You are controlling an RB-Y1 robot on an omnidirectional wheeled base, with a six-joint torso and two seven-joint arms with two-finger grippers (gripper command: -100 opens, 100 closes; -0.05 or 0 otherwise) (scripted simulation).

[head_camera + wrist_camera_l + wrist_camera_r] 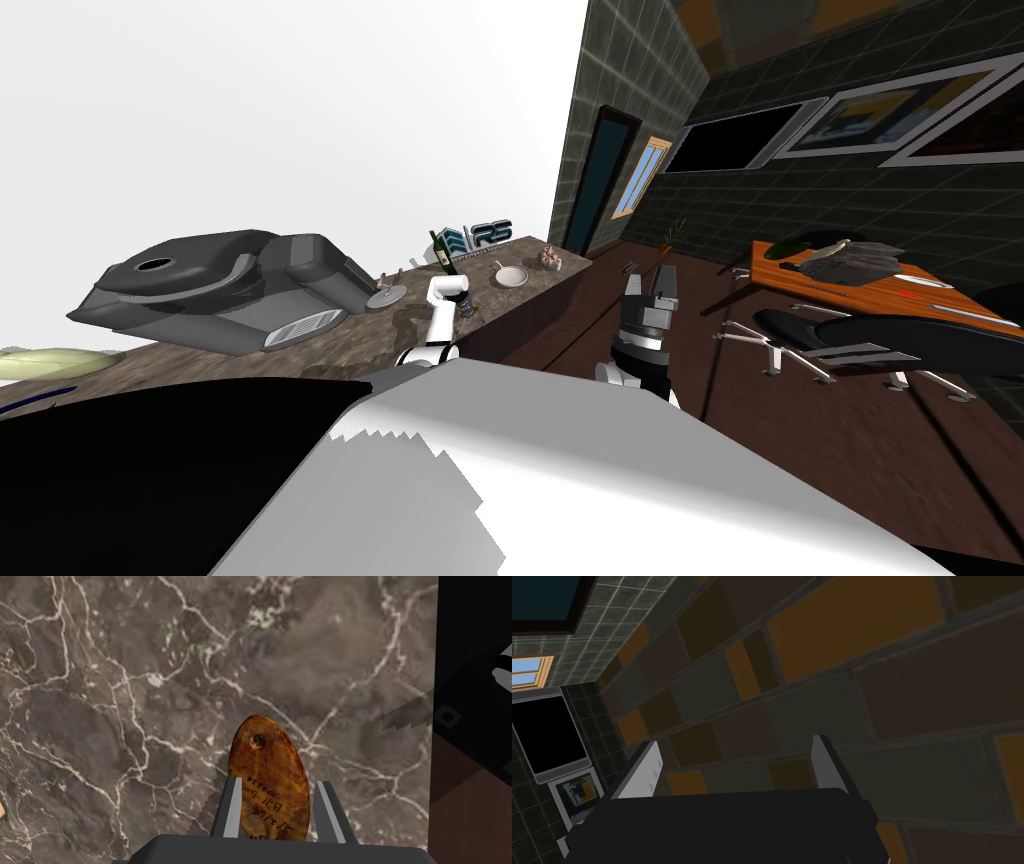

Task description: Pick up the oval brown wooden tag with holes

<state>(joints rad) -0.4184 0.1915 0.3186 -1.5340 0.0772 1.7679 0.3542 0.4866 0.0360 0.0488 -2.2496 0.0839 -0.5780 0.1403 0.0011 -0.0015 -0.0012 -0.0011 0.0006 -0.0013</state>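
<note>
The left gripper [277,781] is clamping the sides of the oval brown wooden tag with a hole [265,751], with the brown veined marble countertop [125,701] lying beyond its fingertips. The right gripper [735,741] is hanging with its fingers apart.
</note>
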